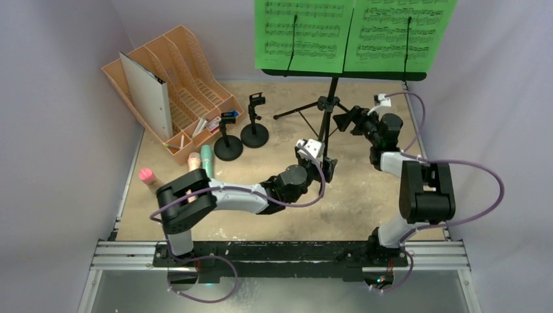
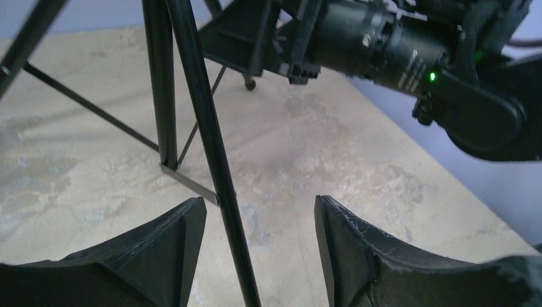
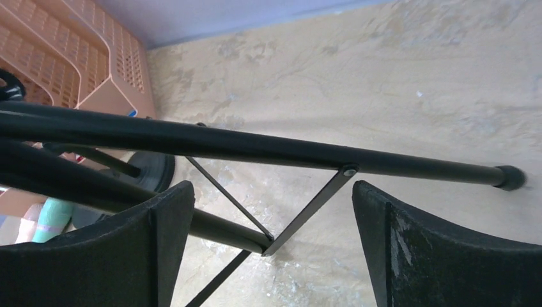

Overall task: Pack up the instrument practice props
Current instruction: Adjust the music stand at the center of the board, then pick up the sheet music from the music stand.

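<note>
Noted tripod (image 1: 331,104) upright at bench (image 1: 365,189) rear-centre carrying green sheets (image 1: 352,32), pole axis vertical; found left tool (image 2: 261,211) open at its 6 o'clock with one leg (image 2: 220,185) between the jaws unclamped, right tool (image 3: 273,192) open at 3 o'clock facing another leg; judged left better placed.

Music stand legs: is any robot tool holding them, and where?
Nothing is held. A tripod leg runs through the open left tool but is not squeezed. The right tool is open too.
</note>
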You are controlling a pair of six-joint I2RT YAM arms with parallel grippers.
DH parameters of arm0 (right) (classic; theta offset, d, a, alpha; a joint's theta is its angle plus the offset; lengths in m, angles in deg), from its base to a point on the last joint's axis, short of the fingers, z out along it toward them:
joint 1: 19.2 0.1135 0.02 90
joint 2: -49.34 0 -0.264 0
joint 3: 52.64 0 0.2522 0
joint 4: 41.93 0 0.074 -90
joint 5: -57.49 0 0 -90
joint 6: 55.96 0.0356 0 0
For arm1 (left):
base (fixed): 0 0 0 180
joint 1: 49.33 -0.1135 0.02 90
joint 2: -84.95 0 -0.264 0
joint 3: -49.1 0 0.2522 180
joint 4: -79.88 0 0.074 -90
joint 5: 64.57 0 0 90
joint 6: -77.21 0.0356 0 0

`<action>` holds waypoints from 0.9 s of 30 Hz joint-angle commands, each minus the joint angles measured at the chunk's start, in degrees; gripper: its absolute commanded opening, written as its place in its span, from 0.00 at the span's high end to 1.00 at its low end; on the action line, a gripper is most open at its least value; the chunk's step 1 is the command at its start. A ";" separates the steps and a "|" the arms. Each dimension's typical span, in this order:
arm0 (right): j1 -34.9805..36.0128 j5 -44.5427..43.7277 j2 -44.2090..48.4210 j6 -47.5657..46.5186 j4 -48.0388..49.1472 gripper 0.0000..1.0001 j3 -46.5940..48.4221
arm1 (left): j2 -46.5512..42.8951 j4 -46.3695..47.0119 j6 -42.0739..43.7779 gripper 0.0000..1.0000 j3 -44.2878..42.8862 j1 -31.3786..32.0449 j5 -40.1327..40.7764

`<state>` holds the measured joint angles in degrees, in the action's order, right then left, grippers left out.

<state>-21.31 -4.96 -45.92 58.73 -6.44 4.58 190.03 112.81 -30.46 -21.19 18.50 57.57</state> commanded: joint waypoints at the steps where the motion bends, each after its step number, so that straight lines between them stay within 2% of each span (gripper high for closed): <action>1: -0.91 -8.51 8.67 -1.03 -1.63 0.03 -3.27 | -7.69 -2.30 1.21 0.34 1.87 -1.91 -6.52; 8: -1.19 -19.75 23.73 1.62 -13.21 0.01 -8.11 | -17.47 -7.23 -3.05 0.34 5.82 -7.55 -12.87; 11: -1.14 -19.66 30.20 3.47 -16.98 0.01 -10.01 | -22.70 -9.86 -2.12 0.34 6.57 -8.88 -12.84; 15: -1.14 -19.19 42.10 7.43 -17.14 0.01 -15.35 | -27.76 -12.99 0.48 0.33 6.58 -9.70 -10.67; 19: -1.14 -8.32 52.44 4.47 -17.77 0.01 -20.34 | -31.56 -16.65 -0.01 0.31 6.62 -11.19 -9.46; 23: -0.50 -0.20 57.01 1.72 -24.56 0.01 -19.32 | -34.88 -21.16 -1.50 0.30 5.39 -12.84 -9.64; 27: 4.85 -1.19 60.28 1.14 -29.47 0.03 -17.10 | -37.97 -28.55 -1.90 0.29 2.28 -14.82 -9.89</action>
<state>-20.98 -9.68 12.22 61.52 -30.07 -15.57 155.43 91.76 -31.33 -14.83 5.39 47.49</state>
